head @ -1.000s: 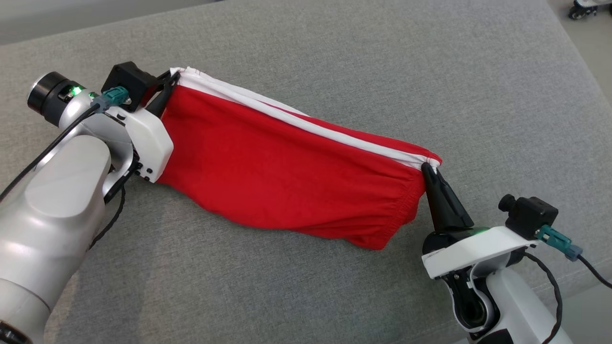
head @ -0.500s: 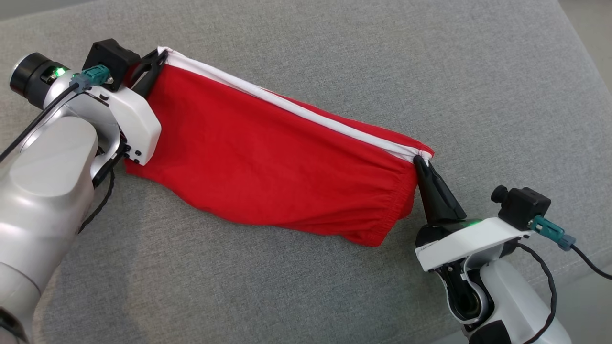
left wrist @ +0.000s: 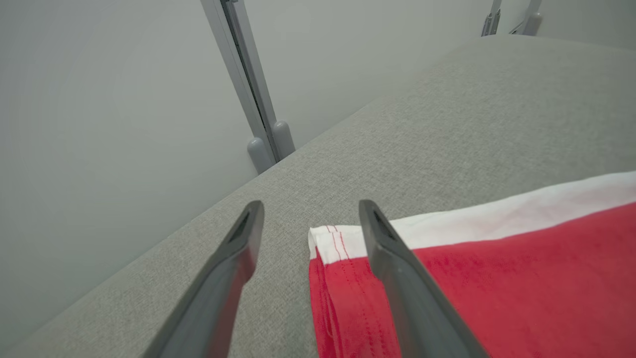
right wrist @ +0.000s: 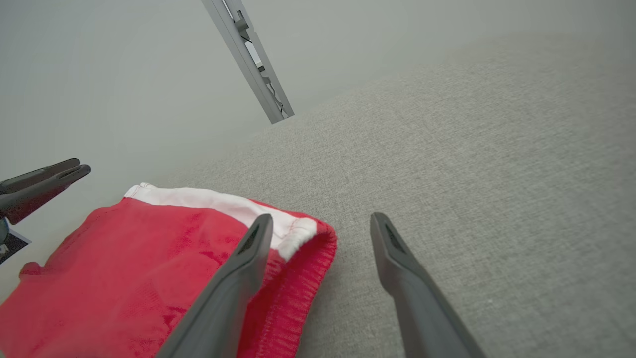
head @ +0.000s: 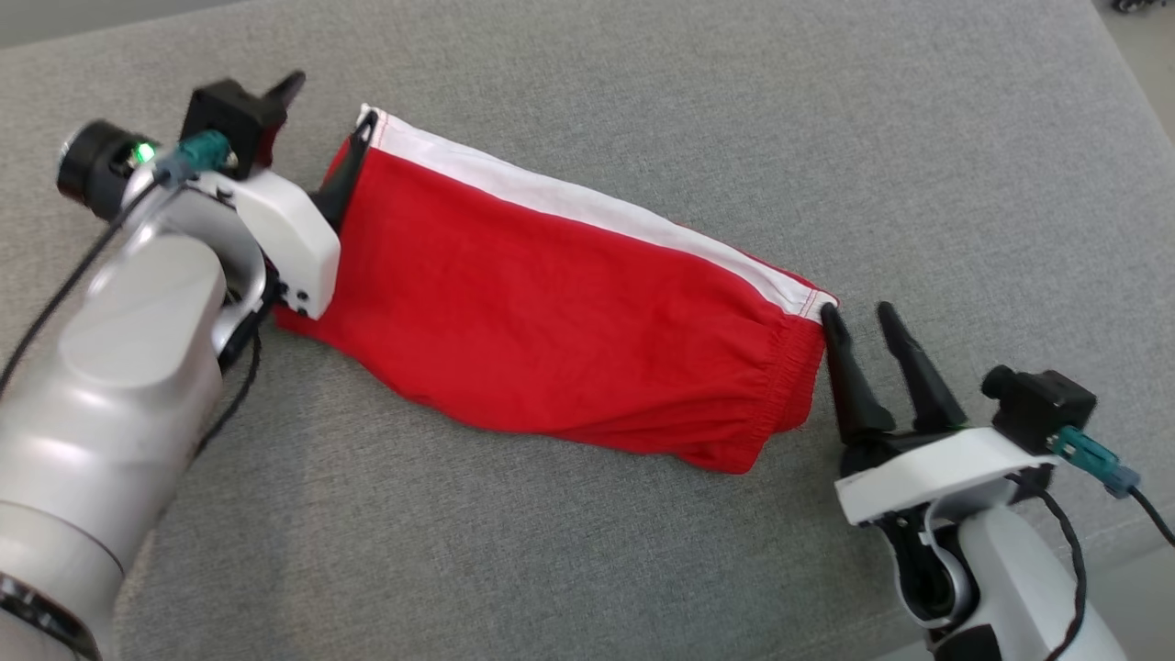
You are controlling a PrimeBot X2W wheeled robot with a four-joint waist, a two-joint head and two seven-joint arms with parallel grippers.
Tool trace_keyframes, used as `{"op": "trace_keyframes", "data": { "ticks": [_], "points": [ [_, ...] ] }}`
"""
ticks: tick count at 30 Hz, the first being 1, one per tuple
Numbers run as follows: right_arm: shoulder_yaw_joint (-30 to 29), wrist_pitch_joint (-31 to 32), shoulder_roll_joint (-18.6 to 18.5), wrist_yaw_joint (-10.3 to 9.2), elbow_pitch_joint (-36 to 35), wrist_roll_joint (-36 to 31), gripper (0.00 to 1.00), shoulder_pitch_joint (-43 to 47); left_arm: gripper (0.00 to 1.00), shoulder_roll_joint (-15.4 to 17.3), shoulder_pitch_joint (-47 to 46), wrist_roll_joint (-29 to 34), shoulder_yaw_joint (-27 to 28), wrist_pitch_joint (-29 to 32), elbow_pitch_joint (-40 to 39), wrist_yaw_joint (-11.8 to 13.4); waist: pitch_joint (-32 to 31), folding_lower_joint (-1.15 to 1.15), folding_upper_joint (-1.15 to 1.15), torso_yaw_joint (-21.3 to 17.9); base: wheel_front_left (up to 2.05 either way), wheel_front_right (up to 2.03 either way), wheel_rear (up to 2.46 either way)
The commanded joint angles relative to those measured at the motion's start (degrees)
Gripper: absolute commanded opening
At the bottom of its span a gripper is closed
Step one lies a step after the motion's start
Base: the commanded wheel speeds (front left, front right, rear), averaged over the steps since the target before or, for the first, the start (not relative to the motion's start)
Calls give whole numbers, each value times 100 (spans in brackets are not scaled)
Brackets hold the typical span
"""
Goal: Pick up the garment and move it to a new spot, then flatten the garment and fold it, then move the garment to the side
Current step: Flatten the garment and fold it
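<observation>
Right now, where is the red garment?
Head view centre: the garment lies on the grey cushion, its white-edged corners beside the open left gripper and the open right gripper.

Red garment (head: pixel 569 312) on grey cushion (head: pixel 826 138)

The folded red cloth garment with a white band (head: pixel 551 312) lies on the grey fabric cushion (head: pixel 826 138); the left dark two-fingered gripper (head: pixel 330 101) straddles the garment's left corner, the right gripper (head: pixel 857 309) just beside its right corner

Matt cloth garment (head: pixel 551 312) on coarse woven cushion (head: pixel 826 138).
</observation>
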Motion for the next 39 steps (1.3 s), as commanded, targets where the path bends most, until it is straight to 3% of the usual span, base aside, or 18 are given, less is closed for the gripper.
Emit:
{"op": "trace_keyframes", "data": {
  "ticks": [1,6,11,27,28,30,39],
  "points": [
    [-177,2,-39,0,-45,-203,100,118,100,-27,194,27,109,-13,-7,81,-79,0,0,54,0,0,0],
    [-640,2,-34,0,-188,-586,100,450,100,-191,639,2,401,-14,73,245,-292,0,0,141,0,0,0],
    [-799,2,-37,0,-195,-655,100,644,100,-514,1002,-275,577,71,380,107,-476,0,0,215,0,0,0],
    [-732,2,-36,0,-152,-679,100,725,100,-945,784,-617,423,1668,1325,-82,-622,0,0,213,0,0,0],
    [-736,2,-36,0,-148,-684,100,734,77,-963,771,-647,417,1757,1342,-94,-622,0,0,208,0,0,0],
    [-742,2,-36,0,-141,-693,100,745,0,-991,757,-668,397,1861,1351,-112,-623,0,0,200,0,0,0],
    [-821,2,-36,0,-137,-712,100,778,0,-995,871,-762,362,1894,1396,-97,-770,0,0,279,0,0,0]
  ]
}}
